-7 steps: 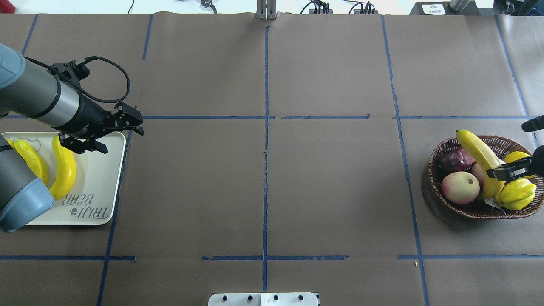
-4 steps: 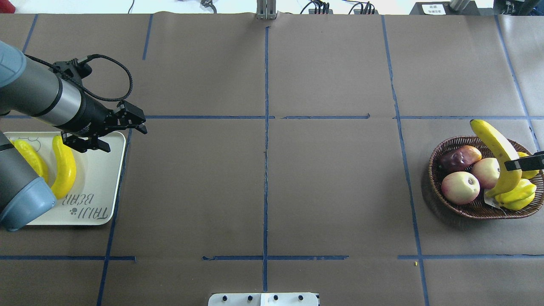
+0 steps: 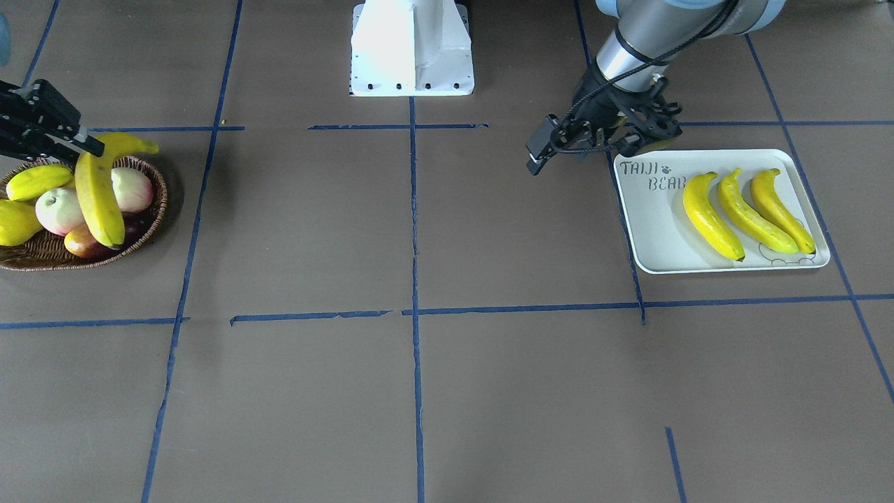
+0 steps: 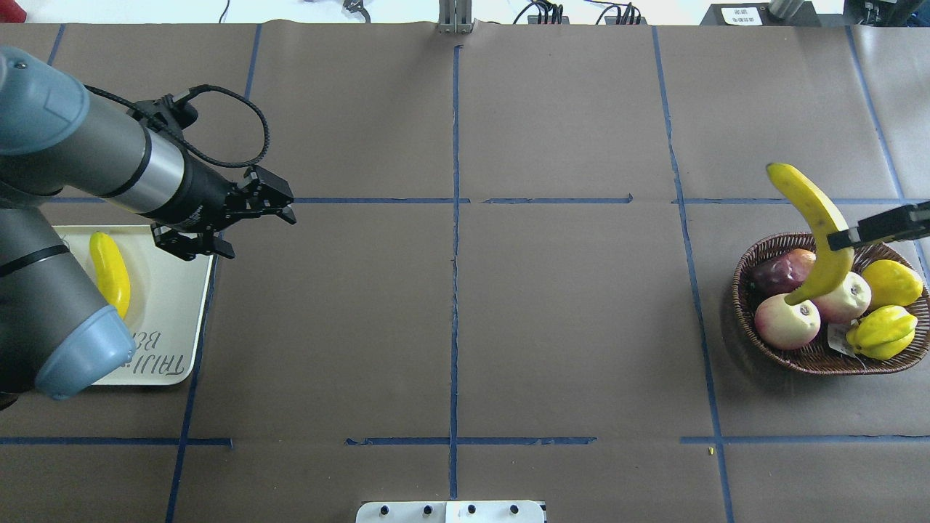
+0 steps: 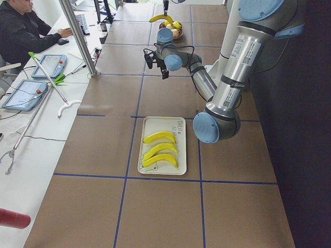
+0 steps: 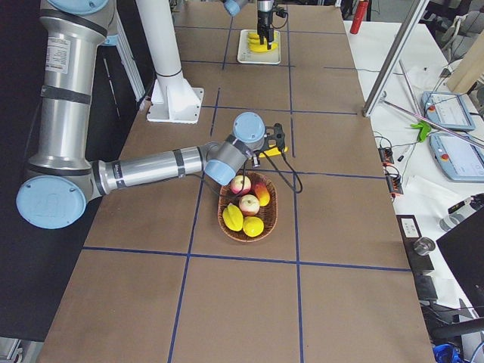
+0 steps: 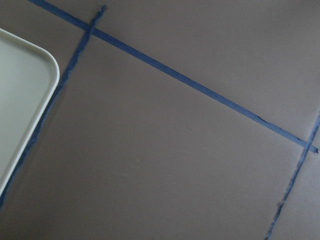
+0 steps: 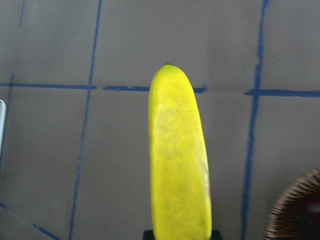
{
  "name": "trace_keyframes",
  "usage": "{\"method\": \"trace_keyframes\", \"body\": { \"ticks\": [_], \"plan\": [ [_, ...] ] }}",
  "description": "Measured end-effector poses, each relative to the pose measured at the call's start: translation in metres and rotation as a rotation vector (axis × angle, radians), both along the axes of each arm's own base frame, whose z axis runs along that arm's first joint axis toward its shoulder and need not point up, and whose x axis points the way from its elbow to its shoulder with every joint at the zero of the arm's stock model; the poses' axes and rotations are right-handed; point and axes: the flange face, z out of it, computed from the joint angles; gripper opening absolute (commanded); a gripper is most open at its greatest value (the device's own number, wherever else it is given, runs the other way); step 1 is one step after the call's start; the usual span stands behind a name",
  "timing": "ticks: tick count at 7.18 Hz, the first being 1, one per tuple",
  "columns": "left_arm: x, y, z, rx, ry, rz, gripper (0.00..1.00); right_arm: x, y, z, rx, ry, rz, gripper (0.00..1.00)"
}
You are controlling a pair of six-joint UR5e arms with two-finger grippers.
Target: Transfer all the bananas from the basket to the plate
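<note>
My right gripper (image 4: 839, 238) is shut on a long yellow banana (image 4: 815, 218) and holds it tilted above the brown wicker basket (image 4: 748, 309) at the table's right. The wrist view shows this banana (image 8: 177, 165) pointing away, with the basket rim (image 8: 296, 210) below right. Three bananas (image 3: 709, 216) lie side by side on the off-white plate (image 3: 656, 234); overhead, my arm hides all but one (image 4: 109, 272). My left gripper (image 4: 251, 231) is open and empty, over the table just past the plate's (image 4: 174, 305) far right corner.
The basket holds two round pink-cream fruits (image 4: 787, 325), two plump yellow-green fruits (image 4: 880, 330) and a dark red fruit (image 4: 781, 269). The robot's white base (image 3: 412, 49) stands at the middle near edge. Blue tape lines cross the brown table cover.
My right gripper has lifted the banana up out of the basket. My left arm has moved right, off the plate and out over the table.
</note>
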Motion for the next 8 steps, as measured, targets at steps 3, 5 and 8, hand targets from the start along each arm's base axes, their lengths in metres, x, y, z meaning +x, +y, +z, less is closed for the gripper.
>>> {"method": "trace_keyframes", "body": {
  "ticks": [3,5,8],
  "plan": [
    [0.010,0.010,-0.052,0.058,0.229,-0.050,1.00,-0.149,0.023,-0.130,-0.068,-0.110,0.089,0.00],
    [0.018,0.005,-0.084,0.070,0.318,-0.063,1.00,-0.216,0.074,-0.164,-0.035,-0.155,0.092,0.00],
    [0.062,-0.011,-0.115,0.039,0.336,-0.063,0.99,-0.257,0.109,-0.188,-0.010,-0.187,0.093,0.00]
  ]
}}
